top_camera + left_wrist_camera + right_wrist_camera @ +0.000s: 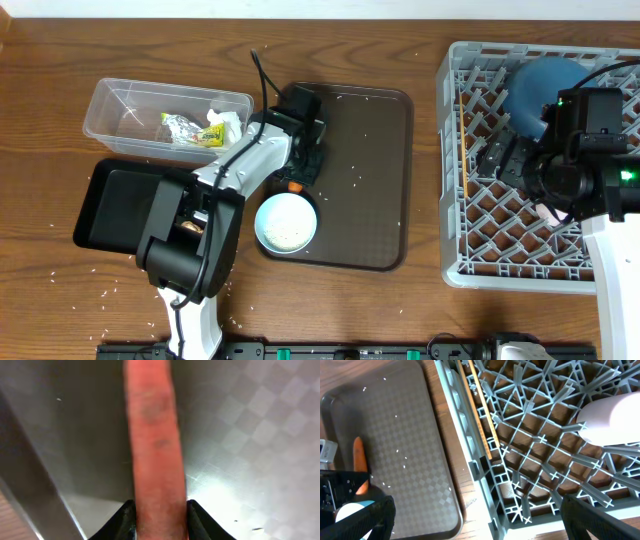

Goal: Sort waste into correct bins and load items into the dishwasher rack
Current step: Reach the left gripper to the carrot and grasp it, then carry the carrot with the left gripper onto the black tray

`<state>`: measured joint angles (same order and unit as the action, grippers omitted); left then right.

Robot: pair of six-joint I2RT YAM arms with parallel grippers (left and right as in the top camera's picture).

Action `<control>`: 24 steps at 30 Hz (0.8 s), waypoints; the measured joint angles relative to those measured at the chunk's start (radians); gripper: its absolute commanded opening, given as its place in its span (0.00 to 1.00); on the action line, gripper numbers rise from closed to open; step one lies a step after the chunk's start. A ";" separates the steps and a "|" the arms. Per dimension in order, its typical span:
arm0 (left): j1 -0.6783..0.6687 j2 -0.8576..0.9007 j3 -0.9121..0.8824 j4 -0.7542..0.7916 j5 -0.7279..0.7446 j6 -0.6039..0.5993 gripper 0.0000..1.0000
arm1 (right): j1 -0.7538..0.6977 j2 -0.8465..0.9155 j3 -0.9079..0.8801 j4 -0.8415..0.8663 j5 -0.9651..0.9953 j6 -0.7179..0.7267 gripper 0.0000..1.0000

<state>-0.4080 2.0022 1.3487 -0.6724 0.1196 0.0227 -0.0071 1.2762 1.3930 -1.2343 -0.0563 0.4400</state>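
The orange carrot (155, 450) lies on the brown serving tray (370, 150), just above the white bowl (285, 222). My left gripper (160, 520) is shut on the carrot, both fingers pressed against its sides. From overhead the left gripper (300, 170) covers most of the carrot (294, 186). My right gripper (477, 515) stands open over the left half of the grey rack (480, 260). In the rack are the dark blue dish (540, 85), chopsticks (480, 410) and a pink cup (612, 420).
The clear tub (110, 100) at the back left holds the snack wrapper (185, 128) and tissue (225, 125). The black tray (110, 210) sits in front of it. White rice grains (355, 180) dot the serving tray and the table's front left.
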 measured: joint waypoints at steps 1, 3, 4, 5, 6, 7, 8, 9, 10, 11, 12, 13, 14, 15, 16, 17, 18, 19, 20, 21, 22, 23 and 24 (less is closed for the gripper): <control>0.000 0.000 0.000 -0.002 0.005 -0.002 0.31 | 0.000 0.000 0.000 0.000 0.000 0.000 0.99; 0.000 -0.001 0.000 -0.015 0.010 -0.005 0.31 | 0.000 0.000 0.000 0.000 0.000 0.000 0.99; 0.000 -0.004 0.000 -0.027 0.011 -0.010 0.31 | 0.000 0.000 0.000 0.000 0.000 0.000 0.99; 0.000 -0.007 0.000 -0.040 0.013 -0.017 0.31 | 0.000 0.000 0.000 0.000 0.000 0.000 0.99; 0.000 -0.017 0.000 -0.050 0.013 -0.024 0.31 | 0.000 0.000 0.000 0.000 0.000 0.000 0.99; 0.000 -0.027 0.000 -0.057 0.013 -0.027 0.31 | 0.000 0.000 0.000 0.000 0.000 0.000 0.99; 0.000 -0.049 0.000 -0.064 0.013 -0.034 0.31 | 0.000 0.000 0.000 0.000 0.000 0.000 0.99; 0.000 -0.066 0.000 -0.069 0.014 -0.038 0.31 | 0.000 0.000 0.000 0.000 0.000 0.000 0.99; 0.000 -0.094 0.000 -0.076 0.014 -0.044 0.31 | 0.000 0.000 0.000 0.000 0.000 0.000 0.99; 0.000 -0.125 0.000 -0.083 0.014 -0.049 0.31 | 0.000 0.000 0.000 0.000 0.000 0.000 0.99; 0.000 -0.158 0.000 -0.088 0.015 -0.051 0.31 | 0.000 0.000 0.000 0.000 0.000 0.000 0.99; 0.000 -0.189 0.000 -0.091 0.016 -0.053 0.31 | 0.000 0.000 0.000 0.000 0.000 0.000 0.99; 0.000 -0.217 0.002 -0.094 0.016 -0.056 0.31 | 0.000 0.000 0.000 0.000 0.000 0.000 0.99; 0.000 -0.252 0.005 -0.097 0.016 -0.058 0.31 | 0.000 0.000 0.000 0.000 0.000 0.000 0.99; 0.000 -0.278 0.006 -0.099 0.015 -0.065 0.31 | 0.000 0.000 0.000 0.000 0.000 0.000 0.99; 0.000 -0.304 0.008 -0.104 0.011 -0.074 0.31 | 0.000 0.000 0.000 0.000 0.000 0.000 0.99; 0.002 -0.336 0.009 -0.119 -0.003 -0.099 0.32 | 0.000 0.000 0.000 0.000 0.000 0.000 0.99; 0.003 -0.356 0.009 -0.134 -0.018 -0.118 0.32 | 0.000 0.000 0.000 0.000 0.000 0.000 0.99; 0.008 -0.381 0.009 -0.158 -0.038 -0.149 0.32 | 0.000 0.000 0.000 0.000 0.000 0.000 0.99; 0.017 -0.403 0.009 -0.184 -0.055 -0.179 0.32 | 0.000 0.000 0.000 0.000 0.000 0.000 0.99; 0.031 -0.426 0.010 -0.214 -0.077 -0.214 0.32 | 0.000 0.000 0.000 0.000 0.000 0.000 0.99; 0.052 -0.446 0.010 -0.253 -0.101 -0.253 0.32 | 0.000 0.000 0.000 0.000 0.000 0.000 0.99; 0.072 -0.462 0.010 -0.287 -0.125 -0.284 0.32 | 0.000 0.000 0.000 0.000 0.000 0.000 0.99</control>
<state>-0.3355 1.5406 1.3590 -0.9596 -0.0055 -0.2615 -0.0071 1.2762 1.3930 -1.2343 -0.0563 0.4400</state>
